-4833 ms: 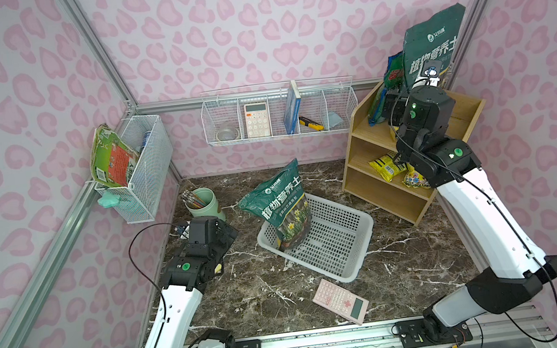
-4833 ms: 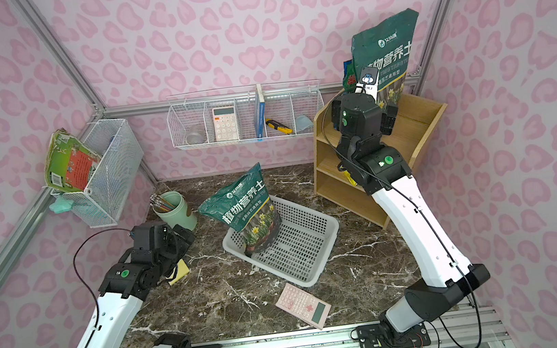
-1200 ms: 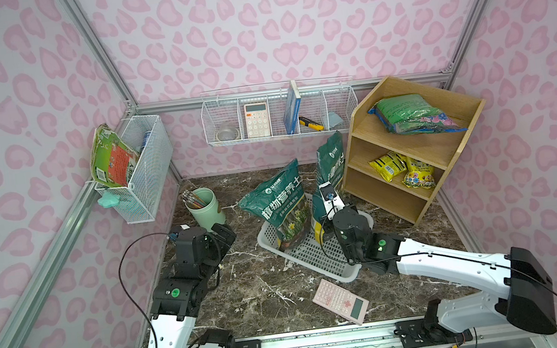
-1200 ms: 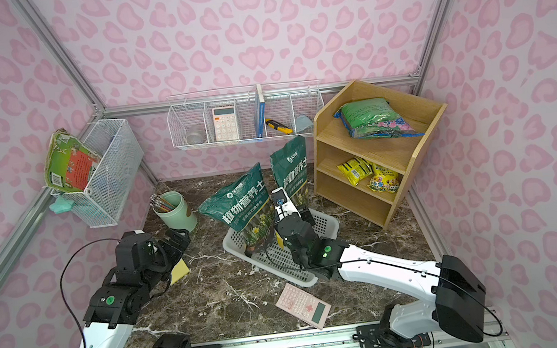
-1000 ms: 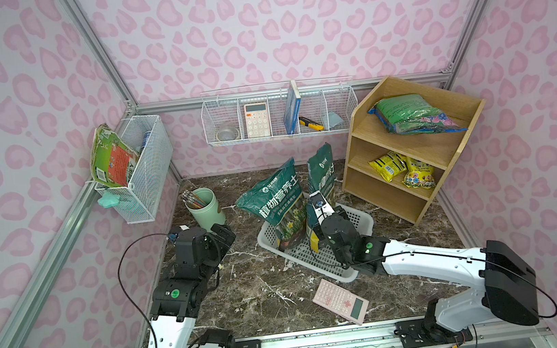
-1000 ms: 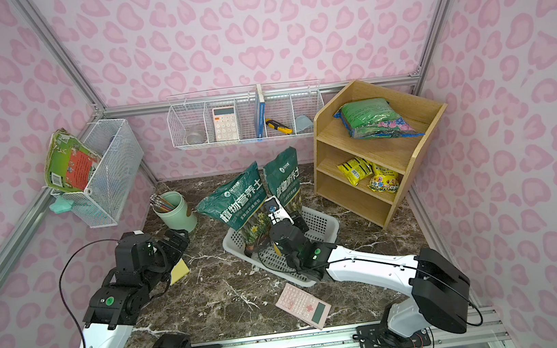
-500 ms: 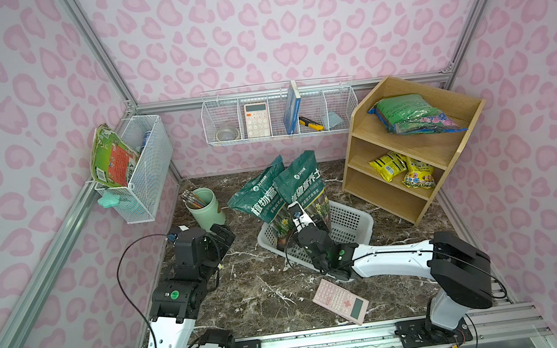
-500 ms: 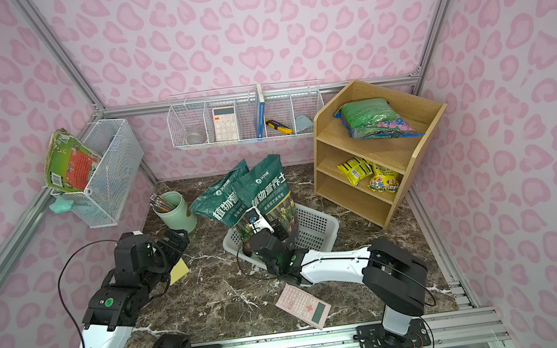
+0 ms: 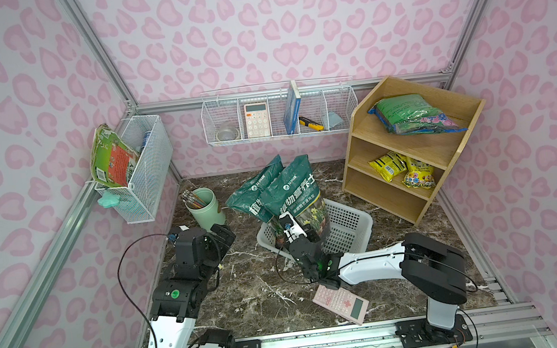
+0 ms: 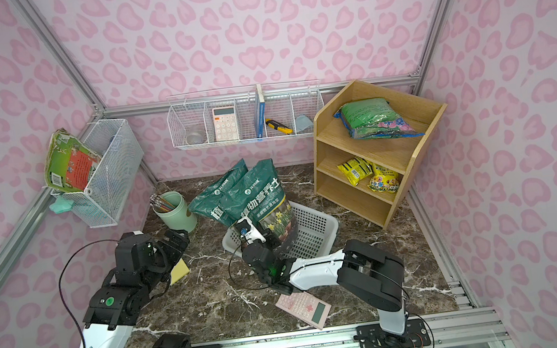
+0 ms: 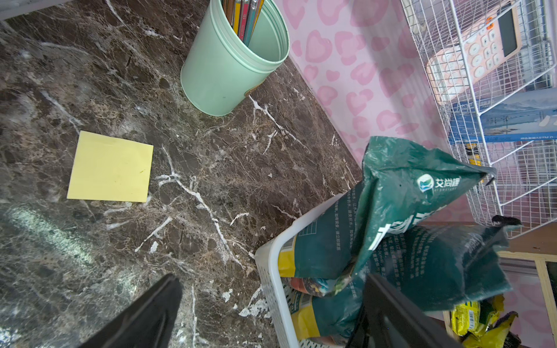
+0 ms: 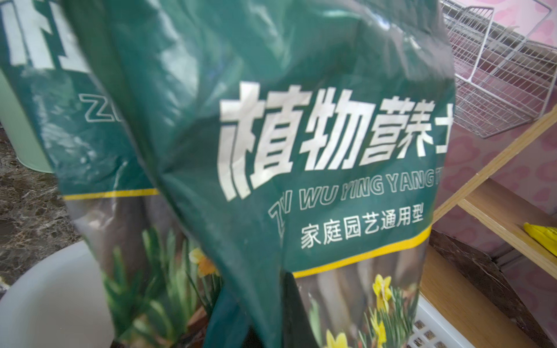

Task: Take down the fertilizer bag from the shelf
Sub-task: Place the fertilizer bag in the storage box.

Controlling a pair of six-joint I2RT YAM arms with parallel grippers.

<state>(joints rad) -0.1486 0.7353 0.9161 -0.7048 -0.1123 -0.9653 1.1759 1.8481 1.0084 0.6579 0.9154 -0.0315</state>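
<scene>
The dark green fertilizer bag (image 9: pixel 299 194) (image 10: pixel 262 198) stands upright in the white perforated basket (image 9: pixel 347 224). It leans against a second bag of the same kind (image 9: pixel 254 195). My right gripper (image 9: pixel 309 235) is shut on the fertilizer bag's lower left edge. The bag's front (image 12: pixel 301 150) fills the right wrist view, and a fold of it runs down between the jaws. The wood-grain shelf (image 9: pixel 368 125) stands at the back right, apart from the bag. My left gripper (image 11: pixel 268 313) hangs open and empty over the marble, left of the basket.
A light green bag (image 9: pixel 413 116) lies on the shelf's top tier, with yellow packets (image 9: pixel 401 168) on the tier below. A mint pencil cup (image 9: pixel 204 208), a yellow sticky note (image 11: pixel 110 167) and a pink calculator (image 9: pixel 341 303) are on the floor. Wire wall baskets (image 9: pixel 277 114) hang behind.
My right arm carried the fertilizer bag from the shelf top down into the basket. Over the last second it slid left against the other bag. The left arm barely moved.
</scene>
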